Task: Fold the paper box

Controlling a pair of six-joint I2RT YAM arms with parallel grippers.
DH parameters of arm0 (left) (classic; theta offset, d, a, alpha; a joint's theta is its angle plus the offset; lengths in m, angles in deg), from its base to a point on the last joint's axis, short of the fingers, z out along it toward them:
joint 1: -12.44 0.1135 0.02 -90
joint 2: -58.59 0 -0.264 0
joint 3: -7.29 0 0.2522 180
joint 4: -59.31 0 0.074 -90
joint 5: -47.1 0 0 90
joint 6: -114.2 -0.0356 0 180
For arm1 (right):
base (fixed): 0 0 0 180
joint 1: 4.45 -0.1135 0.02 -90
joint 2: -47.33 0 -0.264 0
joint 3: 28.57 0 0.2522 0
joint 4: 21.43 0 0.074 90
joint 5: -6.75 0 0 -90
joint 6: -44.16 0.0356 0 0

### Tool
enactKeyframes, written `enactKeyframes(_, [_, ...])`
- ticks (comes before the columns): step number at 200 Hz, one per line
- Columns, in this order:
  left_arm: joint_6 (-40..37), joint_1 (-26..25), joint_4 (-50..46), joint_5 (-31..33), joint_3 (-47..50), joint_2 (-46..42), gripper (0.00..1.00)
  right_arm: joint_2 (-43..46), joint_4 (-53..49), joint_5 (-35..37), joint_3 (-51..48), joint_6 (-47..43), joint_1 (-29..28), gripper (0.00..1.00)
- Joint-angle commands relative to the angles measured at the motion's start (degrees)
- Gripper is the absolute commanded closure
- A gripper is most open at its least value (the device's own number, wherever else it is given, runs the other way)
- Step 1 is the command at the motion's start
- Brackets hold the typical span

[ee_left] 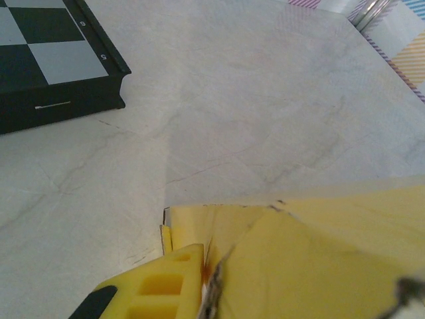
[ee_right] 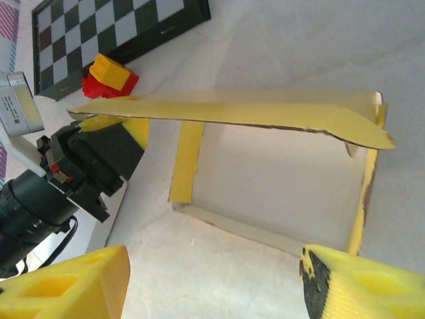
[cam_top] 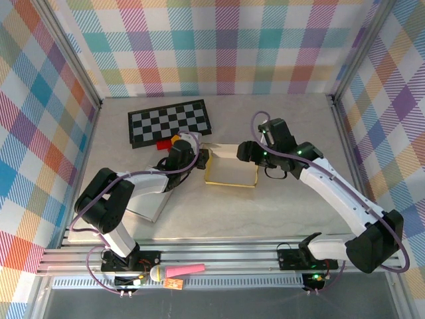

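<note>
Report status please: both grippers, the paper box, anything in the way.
Left gripper shut on paper box at its edge. Right gripper open, holding nothing. Box not fully folded, one flap raised. Beyond it toy blocks and chessboard, not blocking.

The paper box (ee_right: 265,123) stands mid-frame on the tabletop (ee_right: 319,40) — the left gripper (ee_right: 119,129) clamps its left flap, a chessboard (ee_right: 113,33) lies upper left — the right gripper (ee_right: 212,286) spreads its fingers (ee_right: 358,286) across the bottom corners
</note>
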Motion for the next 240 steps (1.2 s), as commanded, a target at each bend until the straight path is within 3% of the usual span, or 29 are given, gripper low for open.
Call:
enactKeyframes(1, [-0.8, -0.7, -1.2, 0.5, -1.1, -1.7, 0.87, 1.5, -8.4, 1.9, 6.1, 4.6, 0.5, 0.31])
enactKeyframes(20, [-0.7, -1.0, -1.5, 0.7, -1.5, -1.7, 0.87, -0.2, -10.1, 2.0, 10.6, 7.1, 4.5, 0.31])
enactKeyframes(51, [-0.8, -1.5, -2.1, 1.2, -1.8, -1.6, 0.87, -5.7, -10.0, -7.1, 13.3, 13.0, 13.6, 0.35])
enactKeyframes(76, [-0.7, -1.8, -2.5, 2.0, -2.0, -1.9, 0.87, -12.9, -16.2, -14.3, 16.7, 16.9, 17.7, 0.40])
enactKeyframes(101, [-0.7, -1.9, -2.5, 2.3, -2.0, -2.0, 0.87, -18.9, -20.0, -20.2, 16.5, 17.6, 17.9, 0.41])
enactKeyframes(121, [-0.4, -2.0, -2.4, 2.5, -2.1, -1.9, 0.87, -20.2, -16.6, -24.5, 11.5, 19.7, 17.9, 0.42])
enactKeyframes(240, [1.9, -2.4, -1.9, 1.4, -1.9, -1.0, 0.87, -24.5, -5.4, -31.6, 3.5, 23.2, 17.8, 0.51])
